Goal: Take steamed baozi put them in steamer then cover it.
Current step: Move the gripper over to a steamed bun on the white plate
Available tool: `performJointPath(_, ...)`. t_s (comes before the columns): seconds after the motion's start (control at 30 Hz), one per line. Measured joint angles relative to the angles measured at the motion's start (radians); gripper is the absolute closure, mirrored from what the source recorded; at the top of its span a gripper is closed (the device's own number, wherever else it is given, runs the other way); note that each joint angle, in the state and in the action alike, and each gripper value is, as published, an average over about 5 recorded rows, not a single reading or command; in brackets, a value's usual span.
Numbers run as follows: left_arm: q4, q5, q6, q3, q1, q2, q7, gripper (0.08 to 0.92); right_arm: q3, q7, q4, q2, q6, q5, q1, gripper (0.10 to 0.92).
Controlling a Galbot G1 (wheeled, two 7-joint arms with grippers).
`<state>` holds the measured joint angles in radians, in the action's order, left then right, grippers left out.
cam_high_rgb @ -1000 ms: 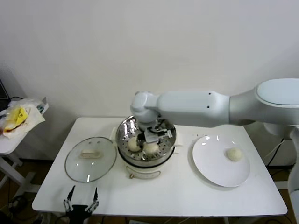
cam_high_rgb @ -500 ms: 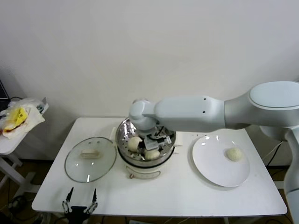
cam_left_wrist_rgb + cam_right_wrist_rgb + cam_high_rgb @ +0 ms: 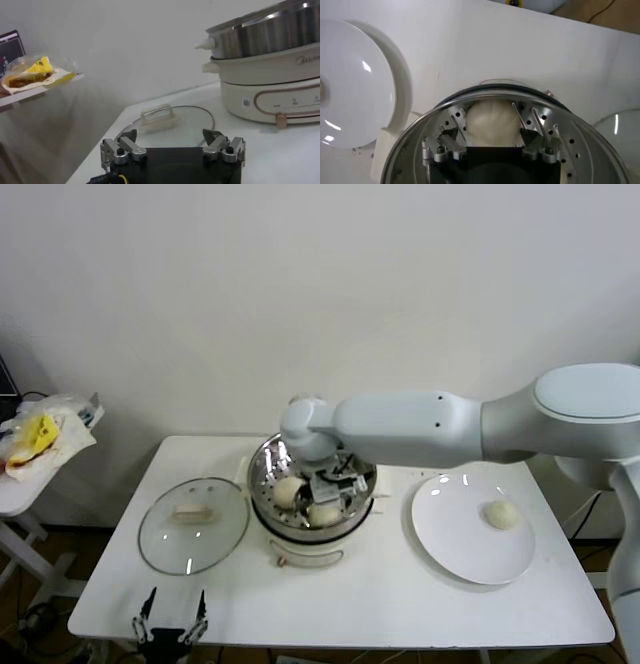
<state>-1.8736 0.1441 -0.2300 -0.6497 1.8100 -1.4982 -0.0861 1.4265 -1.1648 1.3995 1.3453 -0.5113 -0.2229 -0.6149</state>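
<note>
The steel steamer [image 3: 270, 474] stands on its white base at the table's middle. Two baozi [image 3: 289, 491] [image 3: 322, 513] show inside it. My right gripper [image 3: 335, 484] reaches down into the pot. In the right wrist view it [image 3: 492, 137] stands open with a baozi [image 3: 492, 124] resting on the perforated tray between its spread fingers. One more baozi [image 3: 501, 515] lies on the white plate [image 3: 455, 534] to the right. The glass lid [image 3: 193, 524] lies flat on the table left of the steamer. My left gripper [image 3: 172, 616] waits open at the front left edge.
A side table at the far left holds a plastic bag [image 3: 40, 439] with yellow contents. From the left wrist, the open gripper [image 3: 172, 142] faces the lid [image 3: 167, 120] and the steamer's base [image 3: 270, 85]. The right arm spans from the right side above the plate.
My right gripper has sunk a little into the steamer and its jaws have spread apart, letting go of the baozi. The left arm has stayed put.
</note>
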Motion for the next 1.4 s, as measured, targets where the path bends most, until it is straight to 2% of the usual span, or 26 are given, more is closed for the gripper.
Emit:
performJointPath(0.3, -0.007, -0.001, -0.004, 0.003, 0.0, 0.002, 0.0, 0.177, -0.039, 0.04, -0.007, -0.08, 0.096, 0.038, -0.033, 0.203)
performJointPath(0.6, -0.02, -0.003, 0.003, 0.006, -0.002, 0.008, 0.003, 0.177, -0.005, 0.153, 0.016, -0.288, 0.423, 0.294, -0.101, 0.203)
performJointPath(0.87, -0.032, 0.001, 0.015, 0.01, -0.011, 0.004, 0.006, 0.177, -0.021, 0.159, -0.016, -0.498, 0.645, 0.435, -0.078, 0.203)
performJointPath(1.13, -0.04, 0.009, 0.02, 0.006, -0.003, -0.002, 0.006, 0.177, -0.121, 0.107, -0.088, -0.661, 0.718, 0.403, 0.076, 0.203)
performJointPath(1.4, -0.046, 0.022, 0.024, 0.002, 0.008, -0.011, 0.006, 0.177, -0.286, 0.051, -0.227, -0.706, 0.7, 0.285, 0.277, 0.203)
